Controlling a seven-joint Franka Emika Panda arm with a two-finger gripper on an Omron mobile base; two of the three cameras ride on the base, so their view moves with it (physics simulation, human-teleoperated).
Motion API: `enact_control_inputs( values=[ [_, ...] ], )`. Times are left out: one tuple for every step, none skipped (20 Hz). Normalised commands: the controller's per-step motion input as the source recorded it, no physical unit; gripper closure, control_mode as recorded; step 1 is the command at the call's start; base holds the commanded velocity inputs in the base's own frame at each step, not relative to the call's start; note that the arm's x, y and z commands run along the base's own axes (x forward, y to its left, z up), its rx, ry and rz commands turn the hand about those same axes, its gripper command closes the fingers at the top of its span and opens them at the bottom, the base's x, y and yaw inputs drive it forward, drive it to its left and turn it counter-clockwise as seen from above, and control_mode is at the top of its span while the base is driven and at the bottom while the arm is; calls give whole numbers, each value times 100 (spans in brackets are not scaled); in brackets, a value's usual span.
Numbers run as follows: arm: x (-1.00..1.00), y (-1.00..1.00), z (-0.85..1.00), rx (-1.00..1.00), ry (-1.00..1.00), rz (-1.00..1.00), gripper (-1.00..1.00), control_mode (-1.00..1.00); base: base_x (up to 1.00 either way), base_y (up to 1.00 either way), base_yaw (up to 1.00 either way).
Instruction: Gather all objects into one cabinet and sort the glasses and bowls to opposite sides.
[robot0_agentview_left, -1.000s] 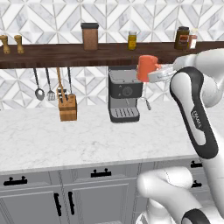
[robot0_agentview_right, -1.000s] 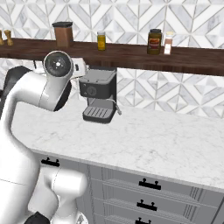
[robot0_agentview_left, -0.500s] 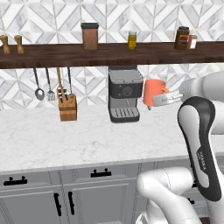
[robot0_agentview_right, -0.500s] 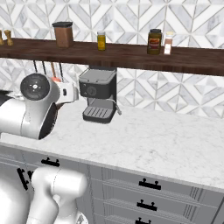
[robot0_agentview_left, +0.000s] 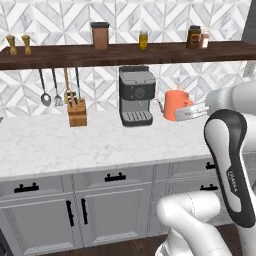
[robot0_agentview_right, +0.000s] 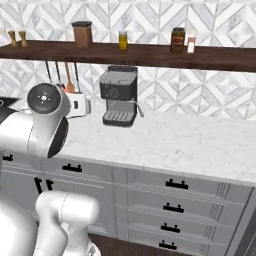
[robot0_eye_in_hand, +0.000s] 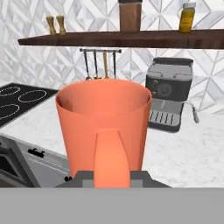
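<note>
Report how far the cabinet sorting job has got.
Nothing looks done yet: no mug or bowl is seen placed in a cabinet. In hand: the gripper is shut on the orange mug, gripping its handle and carrying it upright above the counter, beside the coffee machine. Left: getting this mug into the cabinet, then the other mugs and the bowl, sorted to opposite sides.

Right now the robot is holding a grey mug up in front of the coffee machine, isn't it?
Not quite: the mug is bright orange, not grey. The hand view shows the tool gripping it by its handle, with the coffee machine behind.
</note>
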Motion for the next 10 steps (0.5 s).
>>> enact_control_inputs(
  values=[
    [0, 0, 0, 0, 0, 0, 100, 100, -100, 64, -41],
    [0, 0, 0, 0, 0, 0, 100, 100, -100, 59, -47],
    [0, 0, 0, 0, 0, 0, 100, 100, -100, 61, -51],
    [0, 0, 0, 0, 0, 0, 100, 100, -97, 77, -55],
    [0, 0, 0, 0, 0, 0, 100, 100, -86, 81, -62],
    [0, 0, 0, 0, 0, 0, 100, 100, -77, 74, -67],
    [0, 0, 0, 0, 0, 0, 100, 100, -77, 66, -69],
    [0, 0, 0, 0, 0, 0, 100, 100, -84, 59, -72],
    [0, 0, 0, 0, 0, 0, 100, 100, -87, 46, -75],
    [0, 0, 0, 0, 0, 0, 100, 100, -81, 41, -78]
  ],
)
